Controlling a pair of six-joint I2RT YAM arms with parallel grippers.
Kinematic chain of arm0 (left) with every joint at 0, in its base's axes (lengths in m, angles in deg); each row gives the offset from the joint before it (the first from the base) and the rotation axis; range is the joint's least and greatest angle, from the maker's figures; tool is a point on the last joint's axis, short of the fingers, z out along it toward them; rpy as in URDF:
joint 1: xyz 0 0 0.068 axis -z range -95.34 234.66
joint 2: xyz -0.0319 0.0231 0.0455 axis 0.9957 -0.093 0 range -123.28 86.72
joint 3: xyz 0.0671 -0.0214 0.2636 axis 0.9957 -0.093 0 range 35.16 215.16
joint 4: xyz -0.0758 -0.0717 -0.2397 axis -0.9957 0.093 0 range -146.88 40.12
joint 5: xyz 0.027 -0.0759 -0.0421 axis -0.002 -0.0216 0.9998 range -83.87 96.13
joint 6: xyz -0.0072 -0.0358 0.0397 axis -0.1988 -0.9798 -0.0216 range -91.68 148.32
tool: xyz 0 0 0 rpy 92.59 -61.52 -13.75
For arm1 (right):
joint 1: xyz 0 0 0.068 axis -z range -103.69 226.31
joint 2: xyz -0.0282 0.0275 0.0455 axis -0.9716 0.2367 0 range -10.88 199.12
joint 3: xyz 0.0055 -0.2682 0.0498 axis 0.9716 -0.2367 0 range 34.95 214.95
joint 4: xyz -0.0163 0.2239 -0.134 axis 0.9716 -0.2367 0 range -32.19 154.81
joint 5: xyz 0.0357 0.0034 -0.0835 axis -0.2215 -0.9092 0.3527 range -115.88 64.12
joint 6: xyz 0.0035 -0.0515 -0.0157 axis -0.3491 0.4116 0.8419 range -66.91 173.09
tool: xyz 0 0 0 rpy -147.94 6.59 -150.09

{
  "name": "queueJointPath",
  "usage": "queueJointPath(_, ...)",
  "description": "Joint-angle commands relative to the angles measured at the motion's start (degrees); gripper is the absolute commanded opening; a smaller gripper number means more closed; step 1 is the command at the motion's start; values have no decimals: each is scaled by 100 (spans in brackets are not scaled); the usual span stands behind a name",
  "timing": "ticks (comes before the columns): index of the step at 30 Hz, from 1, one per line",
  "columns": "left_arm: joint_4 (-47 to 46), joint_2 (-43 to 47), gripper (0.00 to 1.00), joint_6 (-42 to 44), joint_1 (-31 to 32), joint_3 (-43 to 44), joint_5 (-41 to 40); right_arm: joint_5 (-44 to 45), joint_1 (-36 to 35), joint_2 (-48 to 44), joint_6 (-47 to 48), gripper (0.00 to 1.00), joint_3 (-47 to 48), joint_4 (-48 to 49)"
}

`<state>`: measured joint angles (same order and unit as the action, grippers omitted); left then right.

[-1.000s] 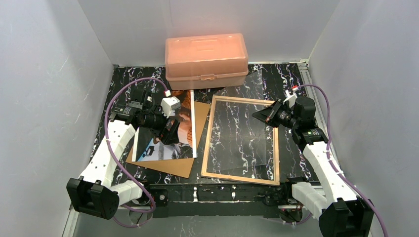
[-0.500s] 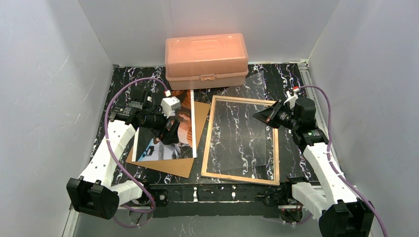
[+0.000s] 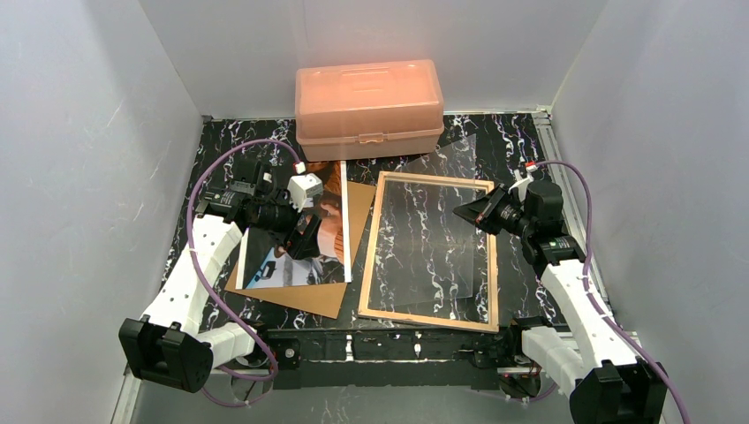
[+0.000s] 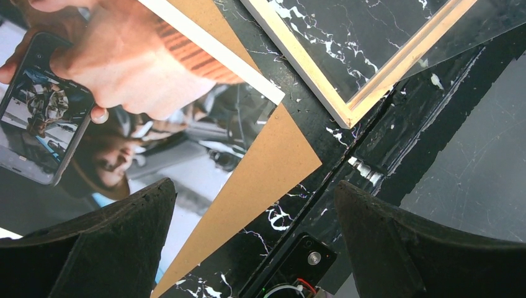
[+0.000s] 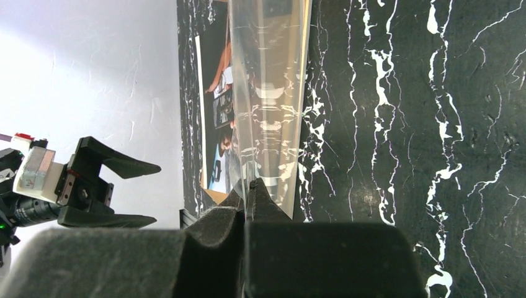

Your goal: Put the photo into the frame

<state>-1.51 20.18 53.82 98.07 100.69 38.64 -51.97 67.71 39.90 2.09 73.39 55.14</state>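
- The photo [image 3: 265, 269]: light, limp paper, flat on the backing board [image 3: 305, 296], left of the frame [image 3: 429, 321]; probably best pinched at a free edge (creases easily).
- Left claw [image 4: 254, 186]: released, poised over it.
- Right claw [image 3: 468, 210]: clenched on a clear sheet [image 5: 267, 93].

We counted one photo [image 3: 329, 231], one frame [image 3: 428, 321], one brown backing board [image 3: 300, 299] and one clear sheet [image 3: 446, 155], which made four flat pieces in all, and there was a single black marbled surface [image 3: 514, 146]. We counted one orange plastic box [image 3: 369, 106], the only box that we saw. Of the robot we counted two arms, the left arm [image 3: 187, 281] and the right arm [image 3: 574, 291], with one claw apiece, so two claws, the left claw [image 4: 253, 186] and the right claw [image 5: 250, 188], and two purple cables [image 3: 228, 153] [image 3: 578, 181], one running to each arm.
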Motion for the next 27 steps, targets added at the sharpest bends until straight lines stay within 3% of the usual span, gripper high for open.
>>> queueJointPath(1, 158, 37, 98, 52, 24, 171, 127, -91, -5, -103, -285, 1, -19, 382)
queueJointPath(13, -350, -593, 97, -159, 128, -292, 435, -195, -3, 20, -680, 1, -76, 741)
queueJointPath(27, -1668, -1764, 86, -1225, 1188, -321, 134, -129, -7, 63, -785, 1, 68, 608)
